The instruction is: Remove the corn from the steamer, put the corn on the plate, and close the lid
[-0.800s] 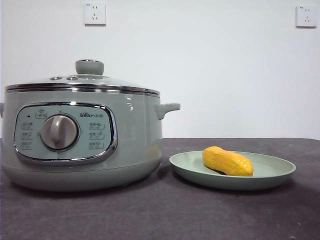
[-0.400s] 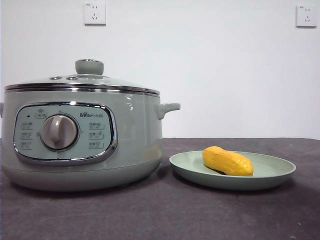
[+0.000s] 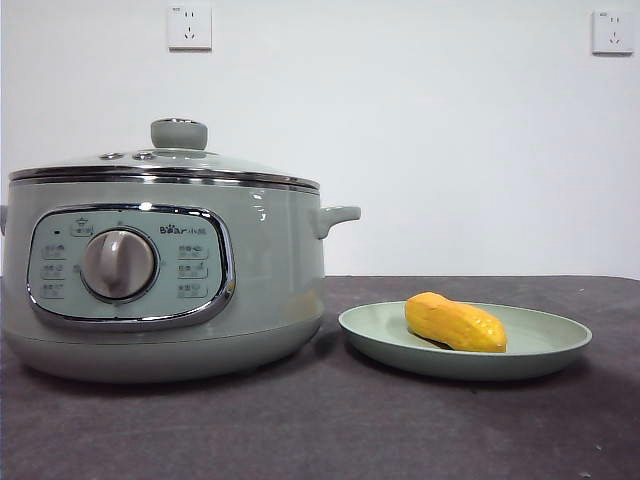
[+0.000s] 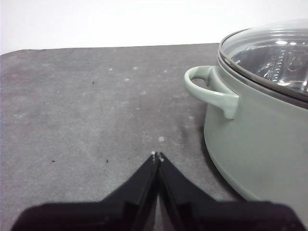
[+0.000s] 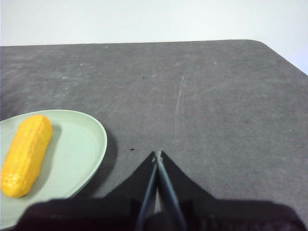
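The surface (image 3: pixel 300 430) is a dark grey mat-like covering with a fine, slightly mottled texture. In the left wrist view it carries scattered pale specks and a few small dark flecks; in the right wrist view faint pale scuff lines run across it, and one far corner is rounded. Behind it stands a plain white wall (image 3: pixel 450 150). Two white electrical sockets are mounted high on that wall, well apart: one socket (image 3: pixel 190 27) toward the left, the other socket (image 3: pixel 611 32) near the right edge.
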